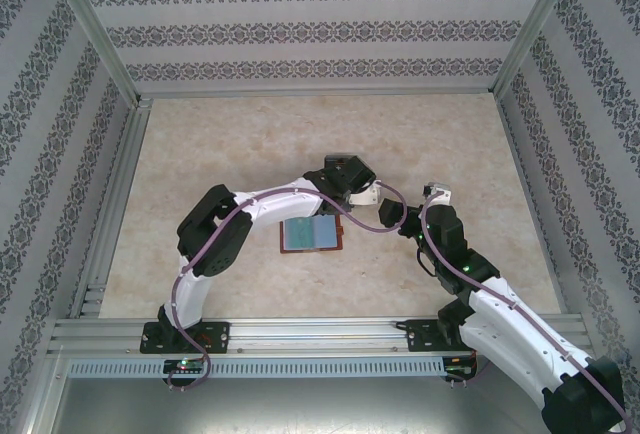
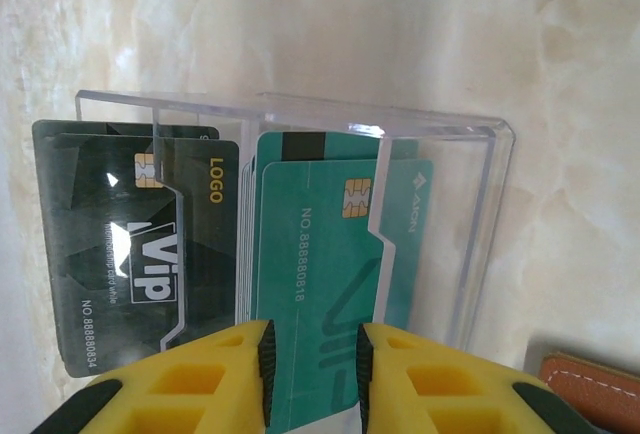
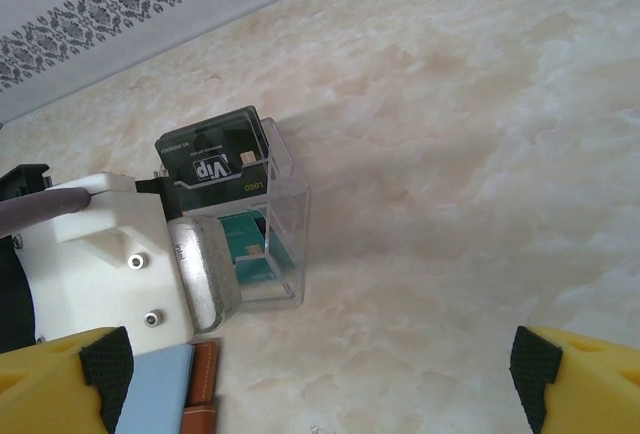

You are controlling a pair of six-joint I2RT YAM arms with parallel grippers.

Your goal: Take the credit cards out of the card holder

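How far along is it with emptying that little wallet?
Well along, it seems: black cards and teal cards already stand in the clear box. The left gripper, jaws slightly parted, is at a teal card. The card holder lies open; whether cards remain inside is too small to tell. The right gripper is open.

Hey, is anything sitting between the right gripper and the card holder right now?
Nothing visible. The card holder lies open on the table right beside the open right gripper. The left gripper is just beyond it, at the clear card box.

Cards (image 3: 215,164) in two-compartment box (image 3: 285,204), card holder (image 3: 203,374) near it
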